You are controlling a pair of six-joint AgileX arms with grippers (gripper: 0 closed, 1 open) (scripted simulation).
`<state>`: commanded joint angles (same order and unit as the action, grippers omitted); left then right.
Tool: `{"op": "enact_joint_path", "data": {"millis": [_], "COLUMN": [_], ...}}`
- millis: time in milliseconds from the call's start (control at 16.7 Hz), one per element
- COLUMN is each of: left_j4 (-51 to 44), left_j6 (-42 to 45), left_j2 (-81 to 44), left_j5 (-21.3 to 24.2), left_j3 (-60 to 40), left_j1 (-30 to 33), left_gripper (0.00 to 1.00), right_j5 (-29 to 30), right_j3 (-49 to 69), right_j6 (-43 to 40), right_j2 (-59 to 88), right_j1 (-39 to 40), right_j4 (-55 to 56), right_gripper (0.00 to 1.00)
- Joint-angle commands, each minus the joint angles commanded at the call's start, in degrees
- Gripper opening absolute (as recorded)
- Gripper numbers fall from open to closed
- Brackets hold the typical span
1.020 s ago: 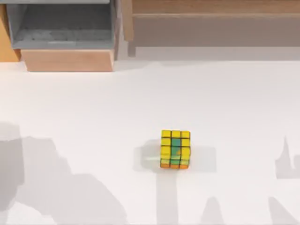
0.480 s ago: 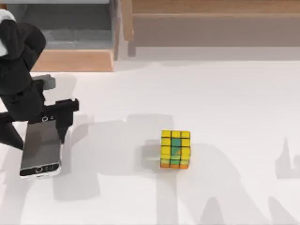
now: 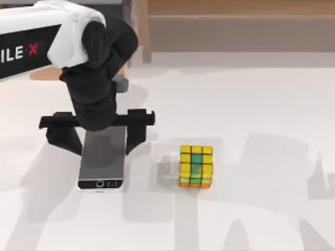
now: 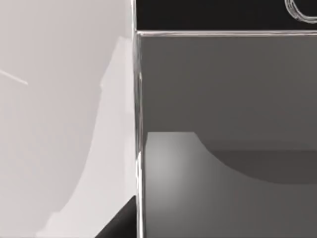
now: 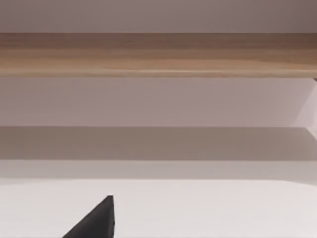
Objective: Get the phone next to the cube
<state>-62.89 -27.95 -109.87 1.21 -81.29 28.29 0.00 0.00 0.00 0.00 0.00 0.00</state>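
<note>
White tabletop point(image 3: 272, 104), wooden shelf point(image 3: 235, 21) along the back, and the left arm swings in from the left edge! Half a second ago the phone point(image 3: 102, 157) hung far left; now it's well closer, still left of the cube point(image 3: 196, 166) with a gap between. The left tool point(image 3: 97, 137) clamps the phone's long edges. Right arm parked. Remaining, I'd judge: close the gap and set down.

Phone point(image 4: 223, 99): grey glossy screen seen close up, bounded by a black bezel bearing part of a round button, with a thin silver edge along one side. White table point(image 4: 54, 109) was seen beside it, crossed by pale shadows.
</note>
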Motion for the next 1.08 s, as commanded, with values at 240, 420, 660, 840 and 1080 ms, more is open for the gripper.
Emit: {"op": "enact_joint_path", "data": {"millis": [240,420,660,840,1080], "left_j4": [0.34,0.34,0.34,0.61,1.46], "left_j6": [-1.73,-1.73,-1.63,-1.88,-2.19], "left_j2": [0.17,0.17,0.24,0.26,0.24], "left_j5": [-1.42,-1.42,-1.24,-0.35,1.82], "left_j3": [-1.37,-1.37,-1.21,-1.19,-0.86], "left_j1": [2.86,2.86,2.61,2.57,2.66], "left_gripper": [0.00,0.00,0.00,0.00,0.00], "right_j5": [0.00,0.00,0.00,0.00,0.00], "right_j3": [0.00,0.00,0.00,0.00,0.00], "right_j6": [0.00,0.00,0.00,0.00,0.00], "right_j2": [0.00,0.00,0.00,0.00,0.00], "right_j1": [0.00,0.00,0.00,0.00,0.00], "right_j4": [0.00,0.00,0.00,0.00,0.00], "right_gripper": [1.00,1.00,1.00,1.00,1.00]}}
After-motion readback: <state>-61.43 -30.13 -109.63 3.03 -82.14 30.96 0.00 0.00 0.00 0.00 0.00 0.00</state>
